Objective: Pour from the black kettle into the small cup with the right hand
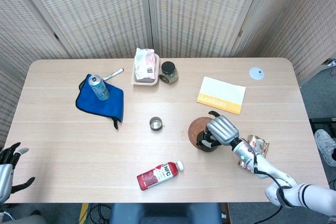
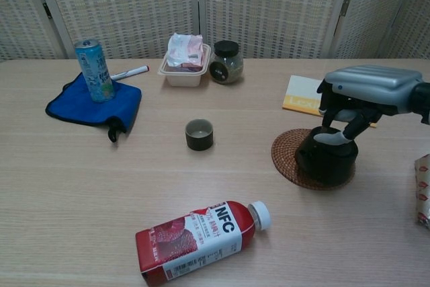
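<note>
We're at the grasp step: right hand [image 2: 358, 102] sits over the black kettle [image 2: 327, 158] on its woven coaster [image 2: 285, 154], fingers curled at the top, firm grip unconfirmed. Next: secure hold, lift, carry left to the small cup [image 2: 199, 134] mid-counter, tilt.

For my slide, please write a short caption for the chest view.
Right hand on the black kettle, which sits on a woven coaster; the small cup waits at table centre.
</note>
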